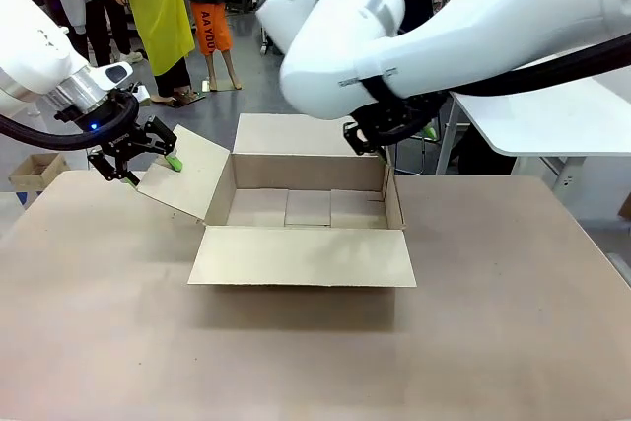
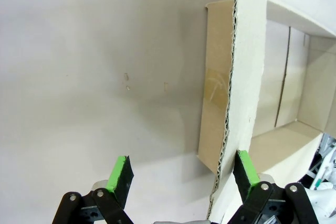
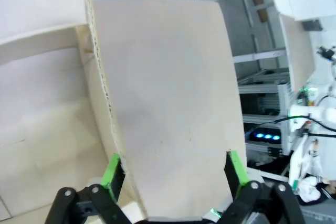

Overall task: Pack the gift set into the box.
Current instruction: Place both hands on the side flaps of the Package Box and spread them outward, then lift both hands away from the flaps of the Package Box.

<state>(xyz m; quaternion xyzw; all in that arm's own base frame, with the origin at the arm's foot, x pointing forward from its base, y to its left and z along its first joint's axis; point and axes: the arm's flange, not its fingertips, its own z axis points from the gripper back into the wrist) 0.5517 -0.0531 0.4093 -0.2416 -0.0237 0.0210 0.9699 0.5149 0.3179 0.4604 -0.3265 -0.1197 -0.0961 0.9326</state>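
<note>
The box (image 1: 302, 255) is a large brown carton standing open at the middle of the table's far edge, its flaps spread and nothing inside. My left gripper (image 1: 151, 167) is open and straddles the tilted left flap (image 1: 187, 173). In the left wrist view that flap's corrugated edge (image 2: 229, 108) runs between the fingers of the left gripper (image 2: 183, 171), close to one green pad (image 2: 245, 166). My right gripper (image 1: 382, 153) is at the box's far right corner. It stands open (image 3: 173, 171), with the right flap (image 3: 168, 87) between its fingers. The gift set is out of view.
The brown table (image 1: 513, 322) spreads to the left, right and front of the box. A white table (image 1: 552, 115) stands at the right beyond it. A small cardboard box (image 1: 35, 170) sits off the table's far left corner. People stand far behind.
</note>
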